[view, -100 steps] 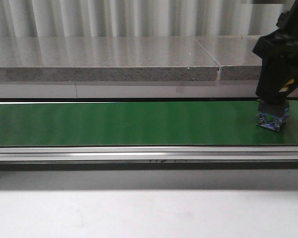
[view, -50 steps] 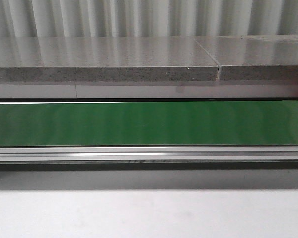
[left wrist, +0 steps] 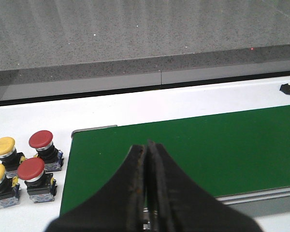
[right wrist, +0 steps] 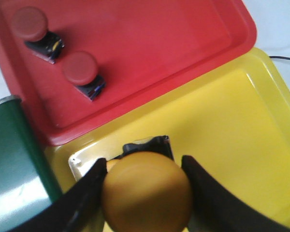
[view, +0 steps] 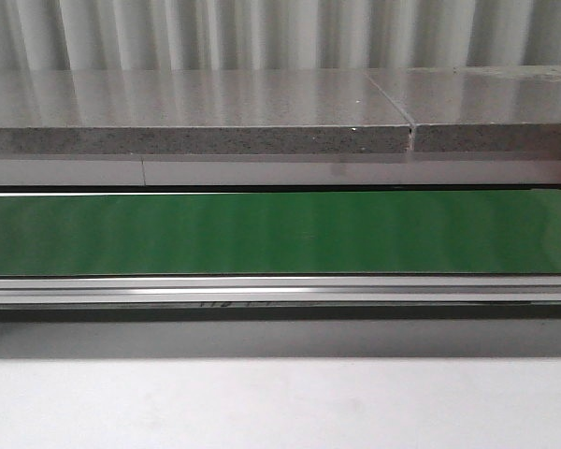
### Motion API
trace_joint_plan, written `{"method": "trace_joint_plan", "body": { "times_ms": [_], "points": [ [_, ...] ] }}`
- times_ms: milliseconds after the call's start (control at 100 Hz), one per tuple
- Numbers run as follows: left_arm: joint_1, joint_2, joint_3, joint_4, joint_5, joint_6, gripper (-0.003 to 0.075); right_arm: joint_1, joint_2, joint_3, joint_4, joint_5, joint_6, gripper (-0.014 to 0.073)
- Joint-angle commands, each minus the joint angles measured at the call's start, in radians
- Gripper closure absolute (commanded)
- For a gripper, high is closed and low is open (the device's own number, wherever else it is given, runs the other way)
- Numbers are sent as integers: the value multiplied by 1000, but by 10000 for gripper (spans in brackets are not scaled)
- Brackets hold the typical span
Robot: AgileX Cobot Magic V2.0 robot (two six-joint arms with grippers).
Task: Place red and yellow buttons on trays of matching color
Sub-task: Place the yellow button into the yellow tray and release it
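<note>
Left gripper (left wrist: 147,193): jaws pressed together, nothing between them, hanging over the near edge of the green belt (left wrist: 208,150).

Waiting buttons: four of them on the white table (left wrist: 135,108), just beside the belt's end. Two yellow buttons (left wrist: 2,146) at the outer side, one behind the other. Two red buttons (left wrist: 41,139) next to them, closer to the belt. All four stand upright on black bases, bunched close together.

Front view: the green belt runs right across, bare from edge to edge, with a grey stone ledge (view: 196,112) behind it. No arm shows in this view.

Right gripper (right wrist: 146,193): clamped around a yellow button (right wrist: 147,191), one black finger on each side of the rounded cap. It is held above the yellow tray (right wrist: 241,135).

Red tray (right wrist: 150,43): touching the yellow tray along one side. Two red buttons already lie in it (right wrist: 79,67), near each other, both upright.

Yellow tray: a glossy patch shows beneath the held button; whether the button's base touches the tray floor, cannot tell.
</note>
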Motion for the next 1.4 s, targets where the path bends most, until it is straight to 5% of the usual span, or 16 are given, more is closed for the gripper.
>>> {"method": "trace_joint_plan", "body": {
  "times_ms": [0,1000,1390],
  "points": [
    [-6,6,-27,-10,-83,-1,740,-22,4,-31,-13,-77,15,452],
    [-6,6,-27,-10,-83,-1,740,-49,373,-30,-11,-150,30,442],
    [-6,6,-27,-10,-83,-1,740,-49,369,-30,-11,-140,30,45]
  ]
}}
